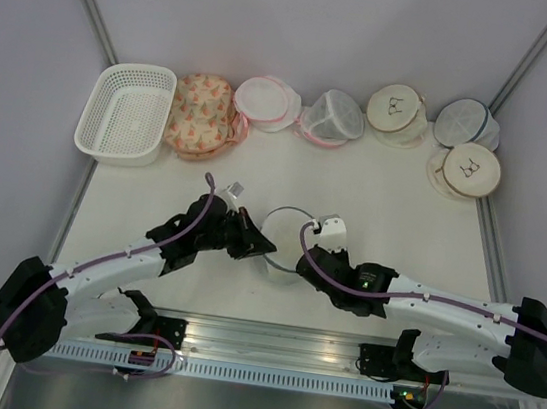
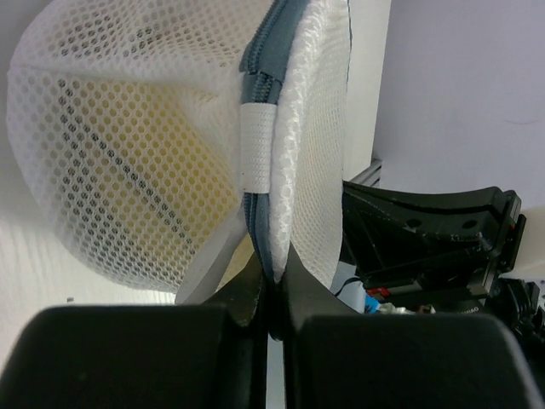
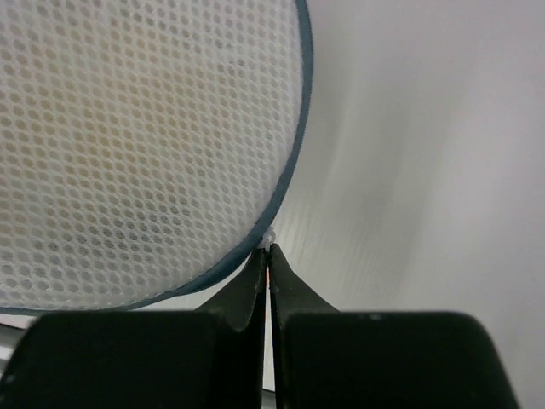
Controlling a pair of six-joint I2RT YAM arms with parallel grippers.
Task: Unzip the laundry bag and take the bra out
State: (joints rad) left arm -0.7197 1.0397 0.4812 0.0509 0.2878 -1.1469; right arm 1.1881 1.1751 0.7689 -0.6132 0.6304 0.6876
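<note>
Both my arms are angling inward. Left gripper point(image 2: 271, 294) is clamping the zip of the laundry bag point(image 1: 285, 228), standing mid surface point(image 1: 403, 217). Right gripper point(image 3: 269, 254) is resting closed against its rim, which the top view is also showing.

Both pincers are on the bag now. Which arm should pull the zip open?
Left, most likely. The left pincer is shut on the blue zip line of the laundry bag, just below the white tab. The right pincer grips the thin blue edge, where no zip teeth show, so it suits bracing.
</note>
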